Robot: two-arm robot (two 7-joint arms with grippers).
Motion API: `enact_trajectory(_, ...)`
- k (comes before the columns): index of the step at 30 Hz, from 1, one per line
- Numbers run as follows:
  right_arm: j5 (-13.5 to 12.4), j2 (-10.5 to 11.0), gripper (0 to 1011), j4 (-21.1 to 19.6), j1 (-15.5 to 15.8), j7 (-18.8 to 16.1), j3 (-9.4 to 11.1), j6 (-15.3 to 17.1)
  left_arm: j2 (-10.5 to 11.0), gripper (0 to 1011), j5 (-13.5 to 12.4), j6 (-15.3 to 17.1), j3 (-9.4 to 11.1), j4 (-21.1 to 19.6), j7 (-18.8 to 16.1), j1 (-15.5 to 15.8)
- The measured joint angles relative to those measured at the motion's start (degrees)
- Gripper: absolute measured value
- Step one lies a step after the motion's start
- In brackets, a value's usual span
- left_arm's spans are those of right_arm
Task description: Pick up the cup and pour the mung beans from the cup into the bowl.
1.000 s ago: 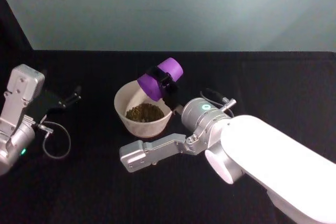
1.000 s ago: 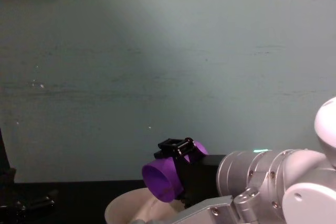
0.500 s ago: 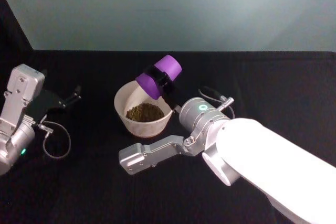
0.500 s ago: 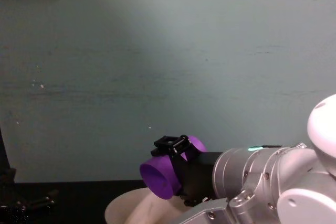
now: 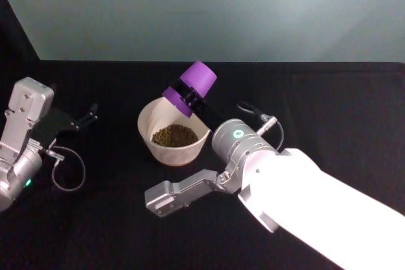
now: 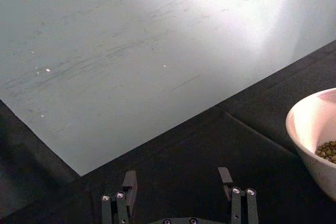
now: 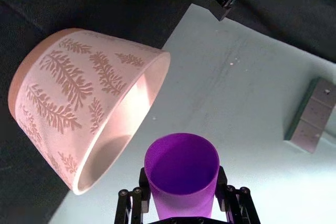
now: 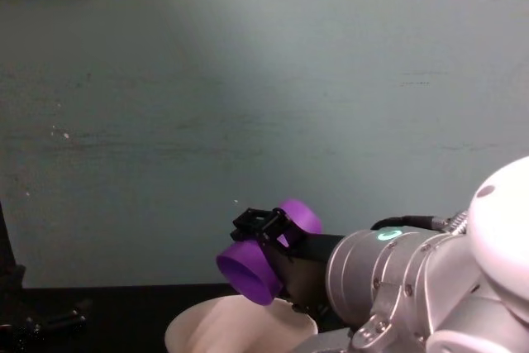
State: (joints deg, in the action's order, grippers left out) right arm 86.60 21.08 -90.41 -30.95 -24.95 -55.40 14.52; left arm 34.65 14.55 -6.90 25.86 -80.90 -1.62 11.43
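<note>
My right gripper point(image 5: 192, 95) is clamped round the cup point(image 7: 181, 169), which hangs tipped mouth-down over the far rim of the bowl point(image 5: 152, 117), about mid-table. The mung beans point(image 5: 174, 136) lie heaped in the bowl, and the cup's inside looks bare (so the pour is, I judge, about done). Next I'd roll the wrist upright and set the cup on bare table point(image 5: 329, 105) beside the bowl. My left gripper point(image 6: 176, 177) sits parked near the left edge, fingers apart.
</note>
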Motion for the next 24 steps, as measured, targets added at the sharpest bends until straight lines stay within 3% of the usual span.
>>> enact_trajectory(12,7.81,0.63,723,-1.01,-0.68,-1.68,-2.80,1.04,0.00,1000,0.00,0.00,0.00,0.00,0.00,0.00)
enact_trajectory(24,9.05,0.62,722,-1.21,-0.32,-1.99,-2.77,1.02,0.00,1000,0.00,0.00,0.00,0.00,0.00,0.00)
